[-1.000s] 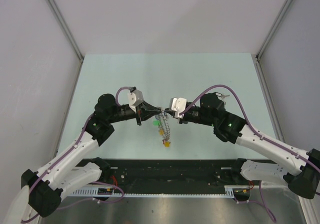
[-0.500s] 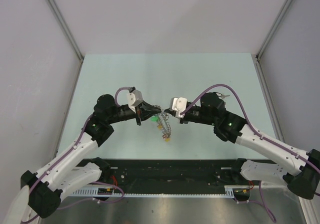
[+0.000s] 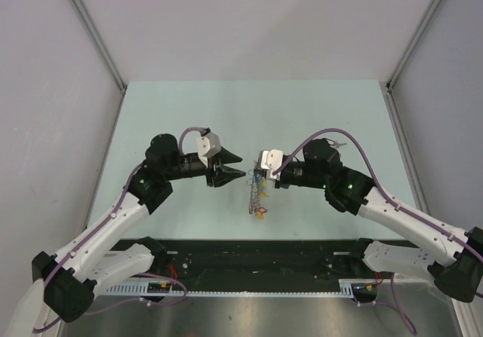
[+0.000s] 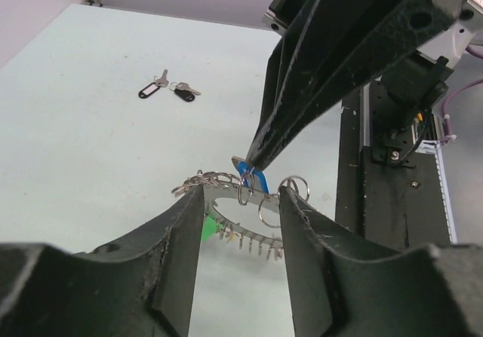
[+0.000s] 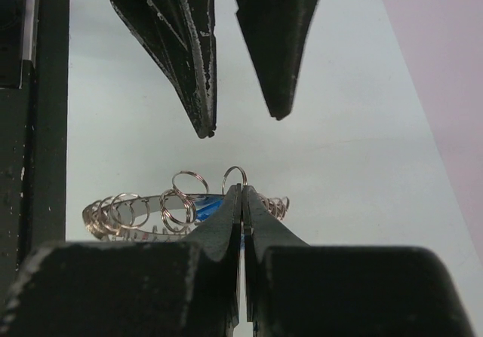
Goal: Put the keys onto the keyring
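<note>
Just ahead of the left gripper (image 3: 241,166), whose jaws stood parted and empty, the keyring (image 3: 257,195) hung from the right gripper (image 3: 258,176). That pincer was pinched shut on the ring's wire by a blue tag (image 4: 253,177). The keys (image 4: 167,90) lay on the table (image 4: 90,141) well beyond both pincers. I judged myself between keys: next the left had to close again at the keyring while the right steadied it.

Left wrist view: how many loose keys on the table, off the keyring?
2. A key with an outlined black tag and a key with a solid black tag lie side by side on the table, at the view's upper left. Others may be hidden.
</note>
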